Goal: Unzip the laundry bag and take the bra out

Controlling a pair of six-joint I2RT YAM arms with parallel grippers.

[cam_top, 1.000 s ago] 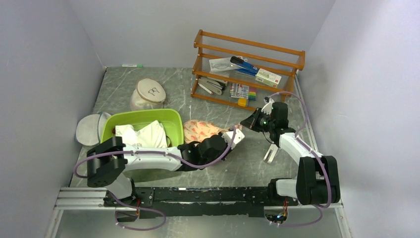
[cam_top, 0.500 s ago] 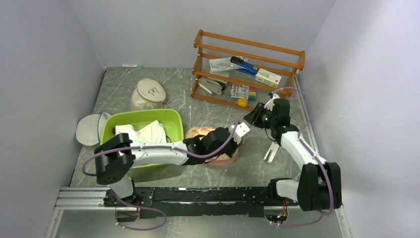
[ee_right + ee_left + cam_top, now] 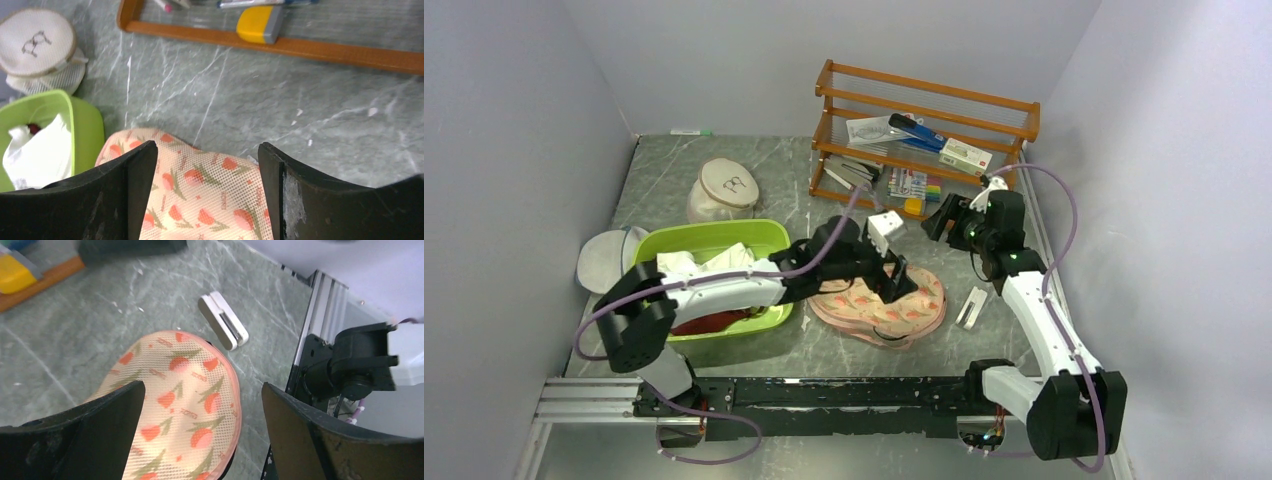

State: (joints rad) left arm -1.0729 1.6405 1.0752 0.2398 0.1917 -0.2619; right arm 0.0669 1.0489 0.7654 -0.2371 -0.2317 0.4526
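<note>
right wrist, unlike left, shows laundry bag beside basin.

A: Entry 1, type of place?
B: Robot test cell, lab kind. Plain walls box a marble-look table on three sides. Aluminium rail at 6 o'clock carries left arm and right arm, both cabled.
A: Props?
B: Wooden rack of stationery at 1 o'clock; green basin at 9 o'clock
</note>
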